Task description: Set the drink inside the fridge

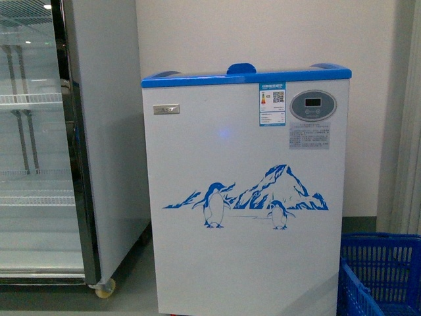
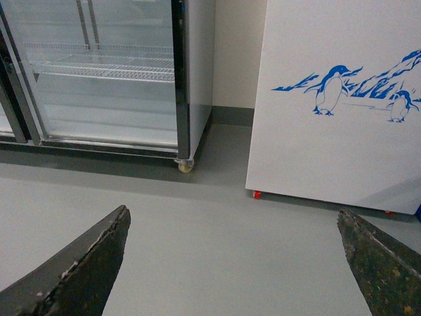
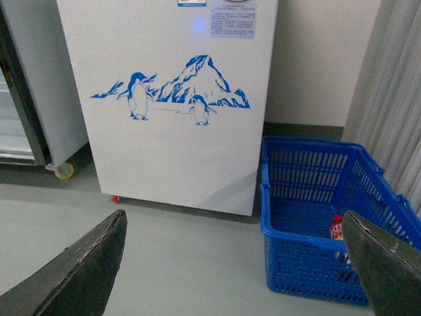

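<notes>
Left gripper (image 2: 230,263) hangs with its dark fingers (image 2: 82,266) spread wide. It holds nothing, and only bare grey floor (image 2: 210,217) lies below. Right gripper (image 3: 230,263) is spread just as wide and is likewise empty, above the floor in front of the fridge (image 3: 177,131) and the basket (image 3: 309,263).

Along the cream wall (image 1: 263,33), a tall glass-door cooler (image 1: 39,131) with white wire shelves stands at the left, with a caster (image 1: 105,288) under its front corner. Just beside it is the fridge, white with a blue top rim and penguin-and-mountain art on its front. An oval digital panel (image 1: 313,105) sits near its upper right corner. The blue basket stands on the floor close to the fridge's lower right corner. The drink (image 3: 337,227) is inside the basket, low down. Only a bit of its red label shows beside a finger of the right gripper, so I cannot tell how it lies. A pale pleated curtain (image 3: 395,85) hangs to the right of the basket.
</notes>
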